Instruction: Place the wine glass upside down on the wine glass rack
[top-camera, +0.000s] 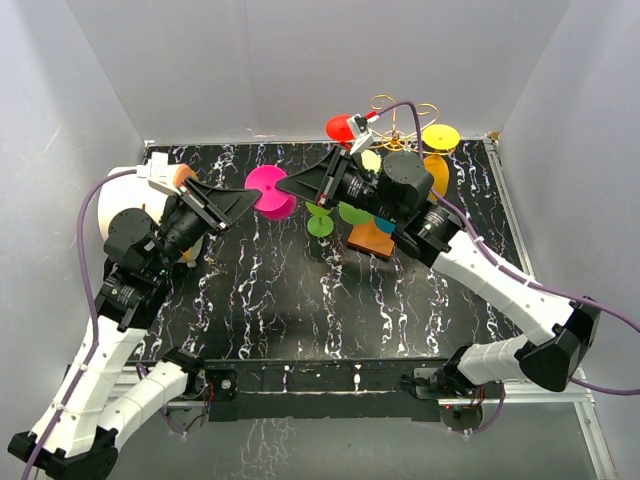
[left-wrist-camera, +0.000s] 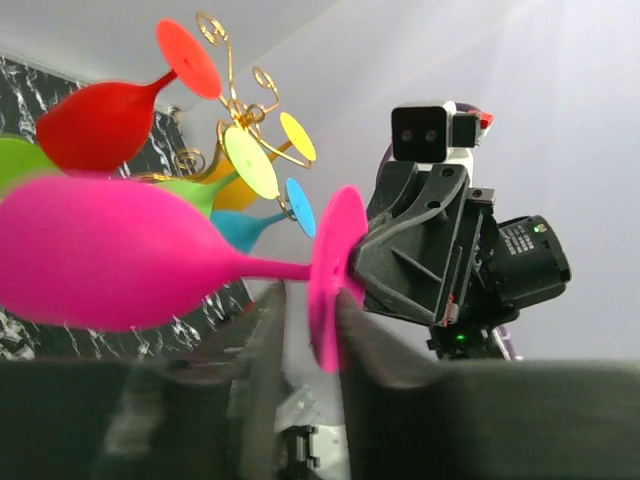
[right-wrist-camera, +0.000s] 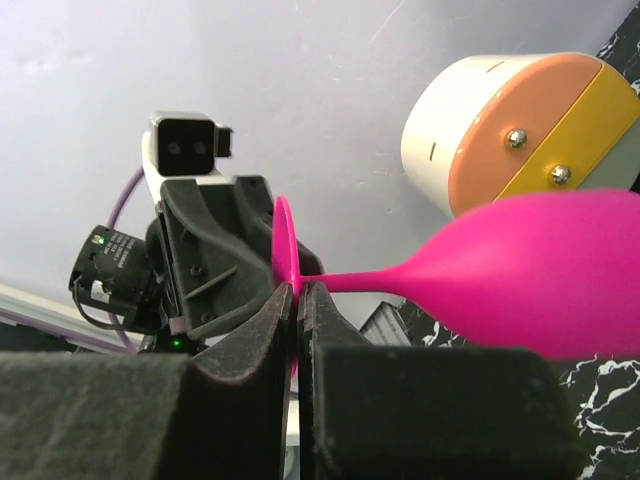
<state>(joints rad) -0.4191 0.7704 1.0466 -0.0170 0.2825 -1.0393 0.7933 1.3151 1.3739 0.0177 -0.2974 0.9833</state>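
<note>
The pink wine glass (top-camera: 268, 190) hangs upside down above the table, left of the wine glass rack (top-camera: 400, 118), a gold wire stand on an orange-brown base (top-camera: 372, 240). My right gripper (top-camera: 288, 185) is shut on the edge of the glass's foot (right-wrist-camera: 283, 245), with the bowl (right-wrist-camera: 540, 270) below it. My left gripper (top-camera: 248, 203) is open; in the left wrist view the foot (left-wrist-camera: 335, 270) sits between its fingers (left-wrist-camera: 375, 345), against the right one. The rack (left-wrist-camera: 235, 100) holds several coloured glasses.
Red (top-camera: 340, 128), yellow (top-camera: 440, 135) and green (top-camera: 320, 222) glasses hang on the rack. A white, orange and yellow cylinder (right-wrist-camera: 520, 120) stands at the table's back left (top-camera: 135, 185). White walls close in the black marbled table (top-camera: 300, 300).
</note>
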